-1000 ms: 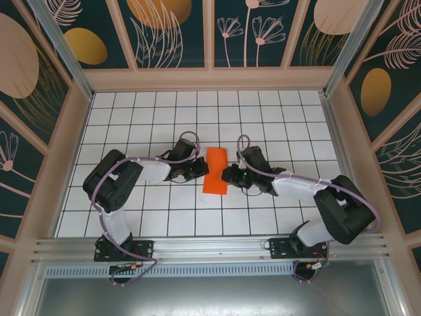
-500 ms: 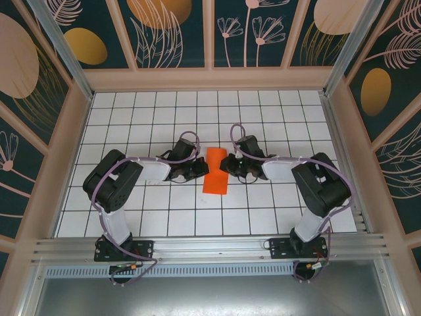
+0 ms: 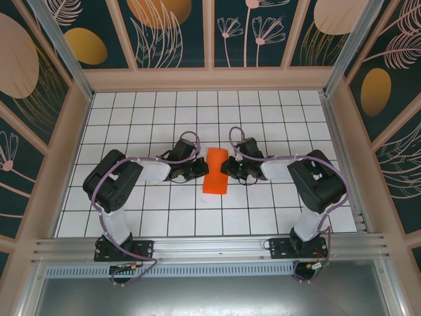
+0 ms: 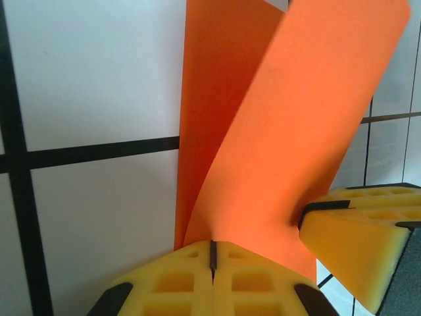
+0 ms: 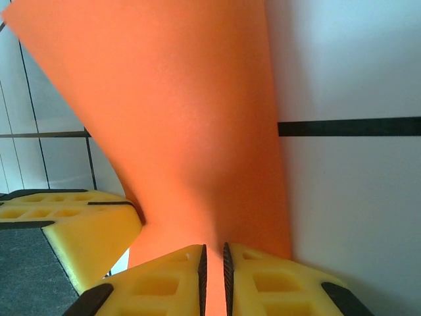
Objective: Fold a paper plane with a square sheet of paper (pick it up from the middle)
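Note:
The square sheet of paper point(image 3: 215, 179) is bright orange and folded into a narrow band on the white tiled floor, between both grippers; I see no pointed paper plane shape. My left gripper point(image 3: 202, 170) is at its left edge, and in the left wrist view its yellow jaws point(image 4: 212, 247) are shut on the paper point(image 4: 296, 131), which curls up from them. My right gripper point(image 3: 227, 167) is at the right edge, and its jaws point(image 5: 212, 253) are part open, not pinching the paper point(image 5: 177, 112). Each wrist view shows the other gripper's yellow finger point(image 4: 358, 230) point(image 5: 72, 227) touching the sheet.
The white floor point(image 3: 131, 131) with its black grid stretches round the paper on all sides. Patterned walls point(image 3: 210, 33) and a wooden frame enclose it. A metal rail point(image 3: 210, 249) runs along the near edge by the arm bases.
My right gripper has moved in from the paper's lower right to its right edge, and its arm has folded closer. The left gripper and the paper have stayed put.

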Controlling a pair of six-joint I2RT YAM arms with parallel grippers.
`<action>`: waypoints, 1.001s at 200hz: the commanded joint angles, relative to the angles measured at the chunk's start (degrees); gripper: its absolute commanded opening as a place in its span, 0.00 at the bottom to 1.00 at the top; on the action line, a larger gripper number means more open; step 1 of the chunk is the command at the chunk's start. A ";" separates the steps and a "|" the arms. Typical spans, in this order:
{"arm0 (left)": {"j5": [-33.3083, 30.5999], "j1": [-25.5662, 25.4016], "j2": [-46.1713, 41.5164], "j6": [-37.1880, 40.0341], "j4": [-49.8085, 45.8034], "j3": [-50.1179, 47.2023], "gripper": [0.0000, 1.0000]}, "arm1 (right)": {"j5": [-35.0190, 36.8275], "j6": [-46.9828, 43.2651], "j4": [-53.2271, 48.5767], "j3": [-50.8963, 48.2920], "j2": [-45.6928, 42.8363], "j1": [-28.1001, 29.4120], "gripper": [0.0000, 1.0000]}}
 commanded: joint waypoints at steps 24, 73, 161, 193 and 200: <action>-4.05 -0.32 1.76 1.53 -8.64 -2.72 0.00 | -2.28 -2.45 -2.51 5.23 -2.44 -2.27 0.19; -4.20 -0.26 1.44 1.81 -9.05 -2.63 0.00 | -2.97 -4.02 -3.54 7.09 0.29 -3.55 0.19; -4.20 -0.33 1.47 1.82 -8.95 -3.14 0.00 | -2.12 -2.32 -2.04 4.40 5.92 -3.59 0.19; -4.11 -0.26 1.59 1.90 -8.96 -3.11 0.00 | -1.01 -3.42 -6.54 8.29 4.22 -3.60 0.20; -4.12 -0.28 1.60 1.91 -8.96 -3.16 0.00 | -1.18 -3.72 -6.80 9.01 3.50 -3.62 0.20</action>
